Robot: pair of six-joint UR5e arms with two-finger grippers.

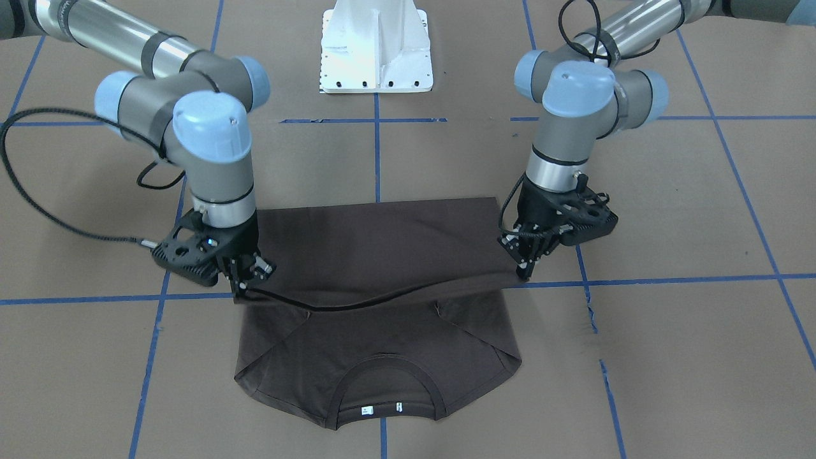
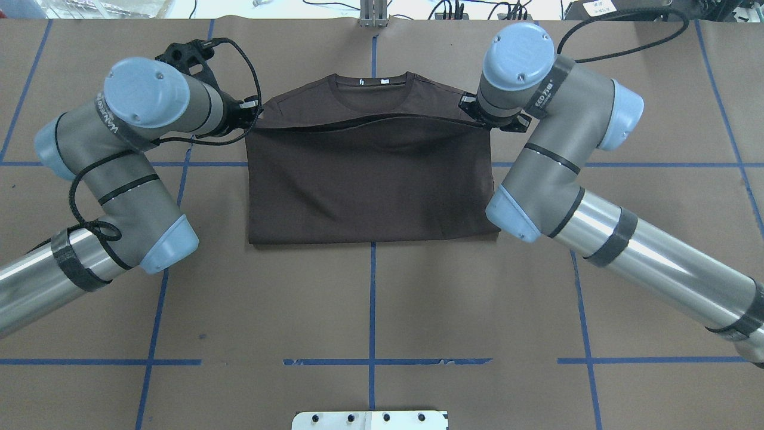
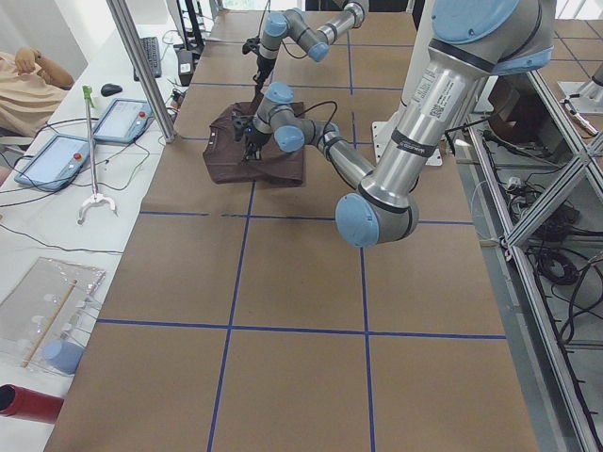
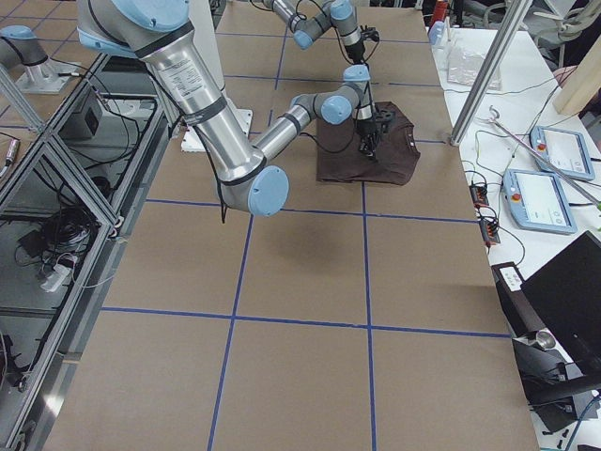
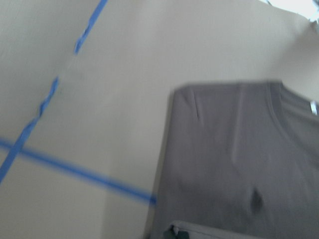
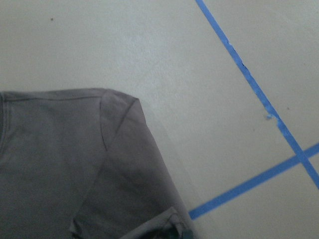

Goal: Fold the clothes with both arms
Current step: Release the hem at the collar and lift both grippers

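Standing by the counter [image 1: 669, 357], I saw the dark brown T-shirt [image 1: 382, 242] lying at its middle, nearer the edge far from the white pedestal [image 1: 376, 51]. Its collar [image 1: 389, 373] and small white tags [image 1: 380, 409] pointed away from the robot. The sleeves [image 1: 280, 338] were folded in toward the chest. The lower half was doubled over the body, so the hem edge [image 1: 382, 296] hung just short of the collar. That edge was raised off the layer below and sagged in the middle, which to my eye was because each arm held one end of it. Carrying both corners at once made for a square fold and a spread cloth.

The left gripper [image 1: 526, 271] stood at the hem's corner on the robot's left, drawn narrow and pinching the cloth. The right gripper [image 1: 247, 280] did the same at the opposite corner. Both pointed down, tips well above the shirt beneath. The wrist cameras were blurred and showed only the shirt's shoulders and the blue tape [image 6: 249, 74]. I judged the fold nearly laid, with lowering and letting go yet to come.
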